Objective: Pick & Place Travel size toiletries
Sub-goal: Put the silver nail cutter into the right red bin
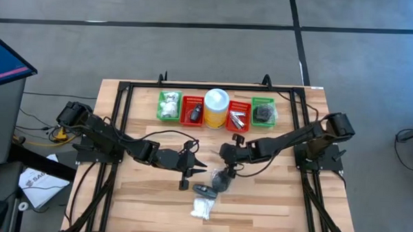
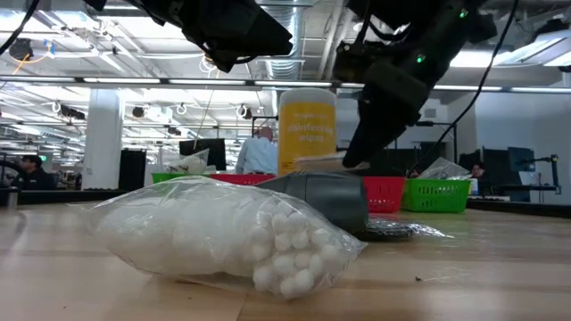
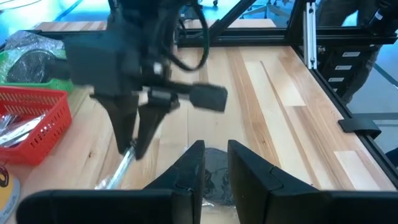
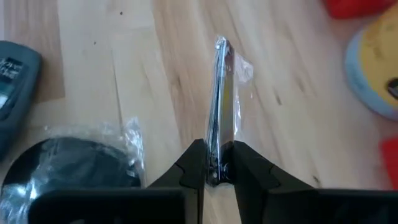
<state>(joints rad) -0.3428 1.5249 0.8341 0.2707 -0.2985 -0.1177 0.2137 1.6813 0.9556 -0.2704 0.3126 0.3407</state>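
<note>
My right gripper (image 4: pixel 219 169) is shut on a silvery-grey piece in a clear wrapper (image 4: pixel 221 93), near the table's middle (image 1: pixel 229 158). Below it lie a dark round disc in a clear wrapper (image 1: pixel 221 180), a dark grey piece (image 1: pixel 205 190) and a clear bag of white fluffy balls (image 1: pixel 202 209), all flat on the wood. My left gripper (image 1: pixel 191 167) hovers open just left of the disc (image 3: pixel 214 177) and touches nothing. In the low view the white bag (image 2: pixel 214 236) fills the foreground, with the grey piece (image 2: pixel 326 198) behind it. My right gripper pinches one end of the wrapped silvery piece (image 4: pixel 215 163) between its two fingers. The piece sticks out from the fingertips, at an angle to the fingers. The fingers (image 3: pixel 134 134) point slanting downward. In the low view the piece (image 2: pixel 319 161) is lifted above the grey piece.
Along the far side stand a green basket with white bundles (image 1: pixel 169 106), a red basket (image 1: pixel 192 111), a yellow canister with a white lid (image 1: pixel 216 107), a red basket with silvery bits (image 1: pixel 239 117) and a green basket with dark discs (image 1: pixel 263 111). People show in the room beyond.
</note>
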